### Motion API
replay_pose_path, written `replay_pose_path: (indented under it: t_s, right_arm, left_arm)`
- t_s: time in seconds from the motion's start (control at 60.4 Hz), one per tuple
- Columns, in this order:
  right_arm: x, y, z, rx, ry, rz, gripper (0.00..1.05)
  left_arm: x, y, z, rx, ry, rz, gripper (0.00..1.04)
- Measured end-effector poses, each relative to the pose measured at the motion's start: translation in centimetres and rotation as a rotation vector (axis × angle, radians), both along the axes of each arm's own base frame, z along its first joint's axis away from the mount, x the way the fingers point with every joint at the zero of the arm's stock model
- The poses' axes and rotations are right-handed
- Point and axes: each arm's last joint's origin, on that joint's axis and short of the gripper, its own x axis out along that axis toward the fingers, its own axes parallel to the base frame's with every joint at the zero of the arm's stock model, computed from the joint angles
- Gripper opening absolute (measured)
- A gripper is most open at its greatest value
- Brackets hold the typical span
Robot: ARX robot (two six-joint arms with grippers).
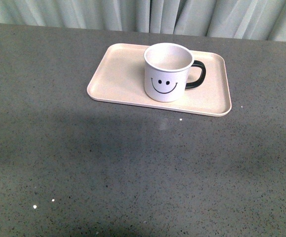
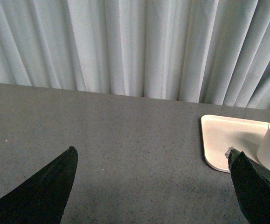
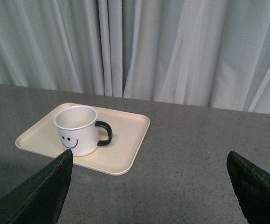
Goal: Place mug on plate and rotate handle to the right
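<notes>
I judge the job done: the mug (image 1: 168, 72) stands upright on the plate (image 1: 118, 79), handle at three o'clock, so I'd keep both arms clear and not nudge it. My right gripper (image 3: 148, 186) is spread wide, mug ahead at eleven o'clock, well apart. My left gripper (image 2: 153, 186) is spread too, mug at two o'clock.

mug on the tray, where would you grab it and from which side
Take the mug by its rim from above, one finger inside the open mouth and one outside on the wall away from the handle. It stands upright and empty on the plate, with the handle pointing right, so the left wall is clear.
</notes>
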Motion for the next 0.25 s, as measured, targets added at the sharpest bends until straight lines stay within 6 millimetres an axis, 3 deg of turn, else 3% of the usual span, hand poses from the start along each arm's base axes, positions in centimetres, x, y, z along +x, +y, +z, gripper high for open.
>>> replay_pose_path:
  t_s: [0.249]
  right_arm:
    - [0.00,0.00,0.00,0.000,0.000,0.000,0.96]
  left_arm:
    - [0.00,0.00,0.00,0.000,0.000,0.000,0.95]
